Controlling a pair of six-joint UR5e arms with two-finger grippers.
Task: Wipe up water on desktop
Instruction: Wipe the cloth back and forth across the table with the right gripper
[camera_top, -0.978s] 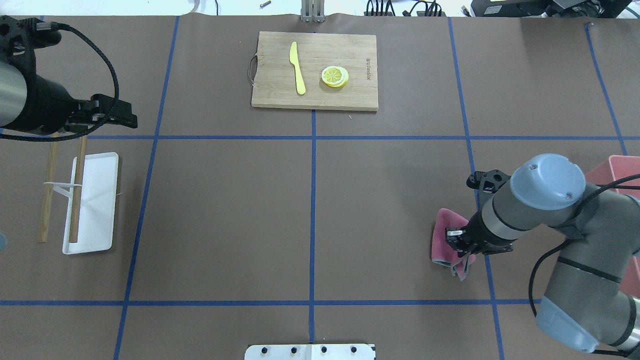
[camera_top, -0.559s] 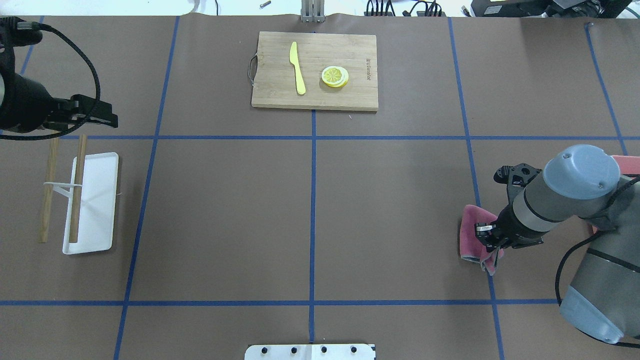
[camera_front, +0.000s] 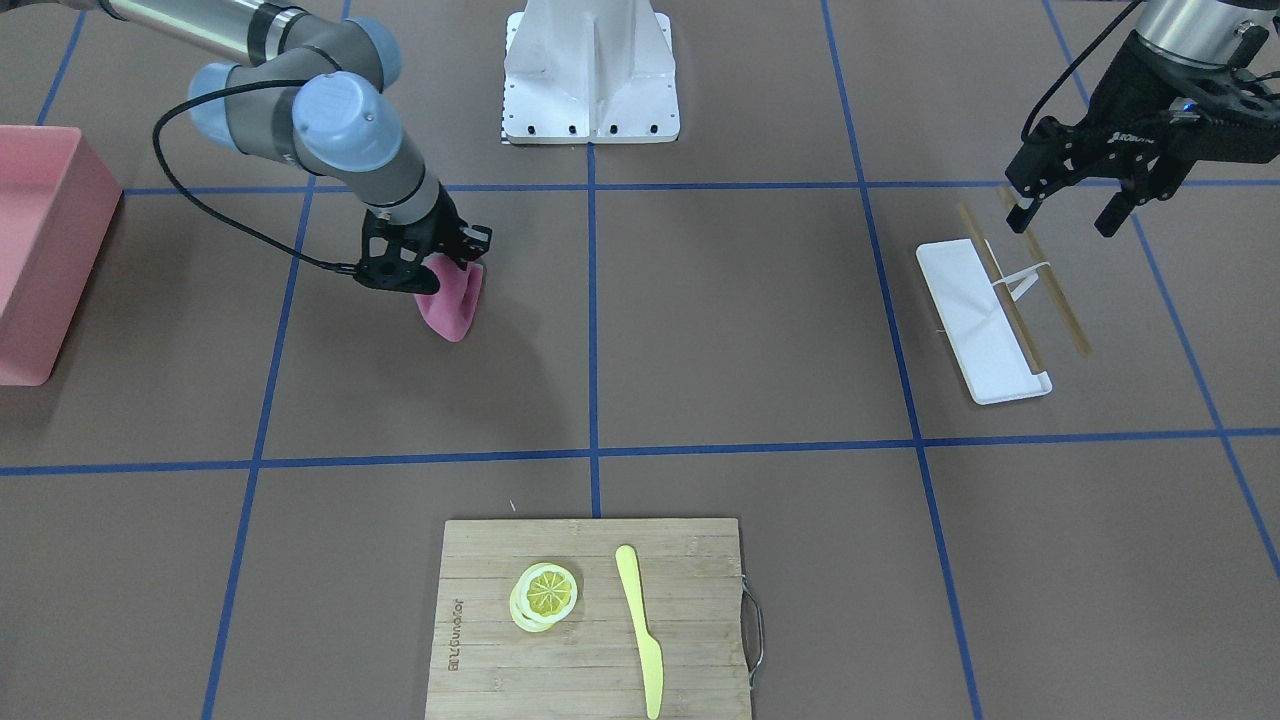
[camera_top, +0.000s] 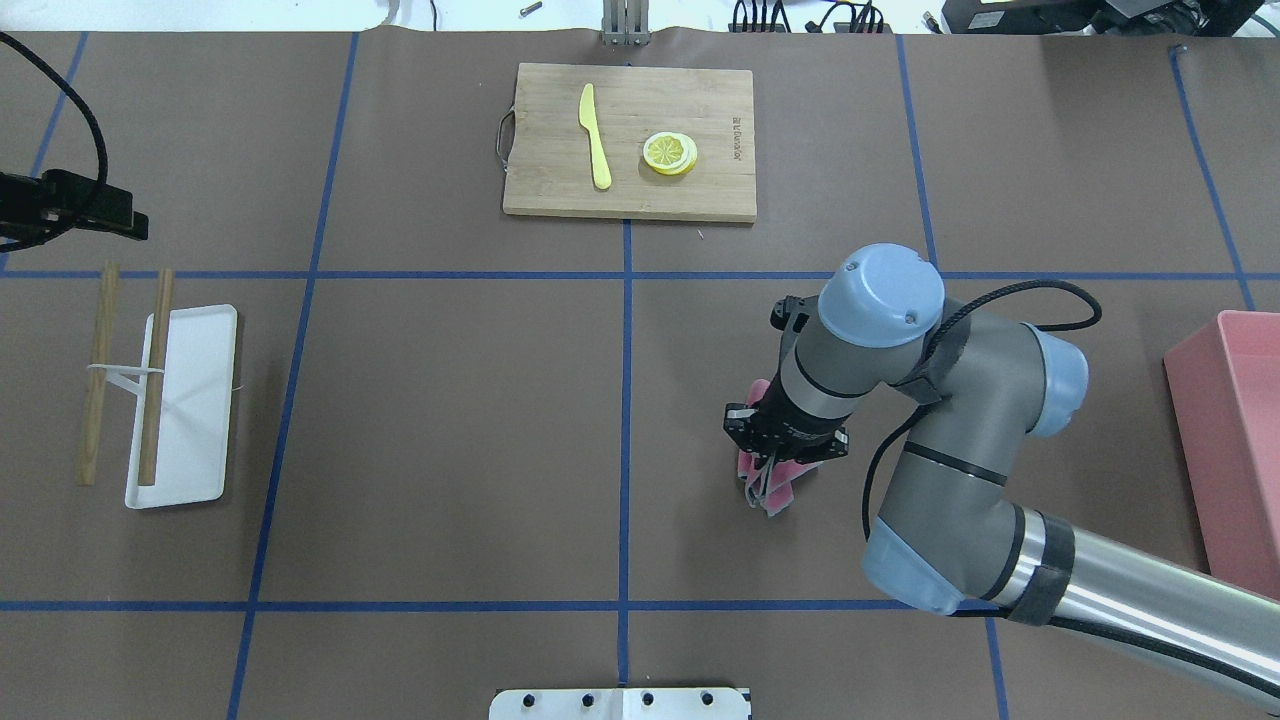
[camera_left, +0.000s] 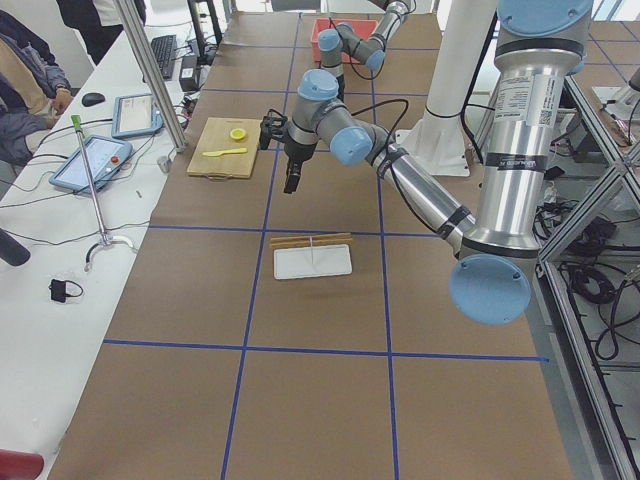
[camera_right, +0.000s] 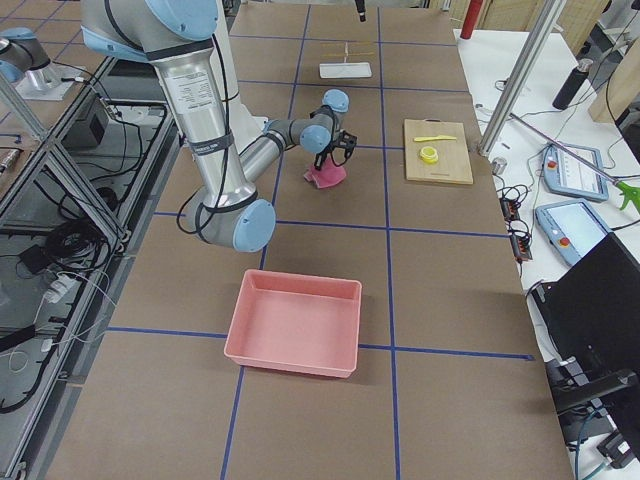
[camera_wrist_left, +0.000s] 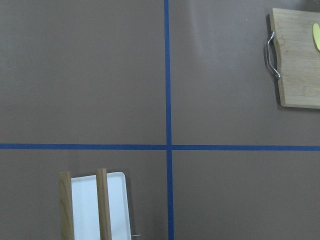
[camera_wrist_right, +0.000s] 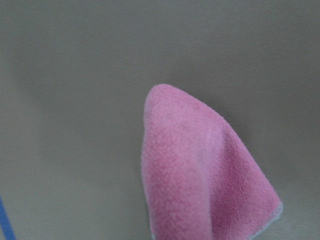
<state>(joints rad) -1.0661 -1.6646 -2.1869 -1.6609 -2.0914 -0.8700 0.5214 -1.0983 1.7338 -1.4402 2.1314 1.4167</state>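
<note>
The desktop (camera_top: 450, 400) is matte brown with a grid of blue tape lines; I see no water on it. My right gripper (camera_top: 772, 455) is shut on a pink cloth (camera_top: 775, 492) and holds it down at the desktop, right of the centre line. The cloth also shows in the front-facing view (camera_front: 452, 300) and covers the lower middle of the right wrist view (camera_wrist_right: 200, 175). My left gripper (camera_front: 1068, 212) is open and empty, held above the desktop near the white tray. In the overhead view it is only just inside the left edge (camera_top: 100, 208).
A bamboo cutting board (camera_top: 630, 140) at the far middle holds a yellow knife (camera_top: 595, 135) and a lemon slice (camera_top: 670, 153). A white tray (camera_top: 185, 410) with two wooden sticks (camera_top: 155, 380) lies at the left. A pink bin (camera_top: 1235, 440) stands at the right edge.
My right arm first drew the cloth right, then swept it left across the blue line toward the table's centre. My left gripper has pulled back to the left edge.
</note>
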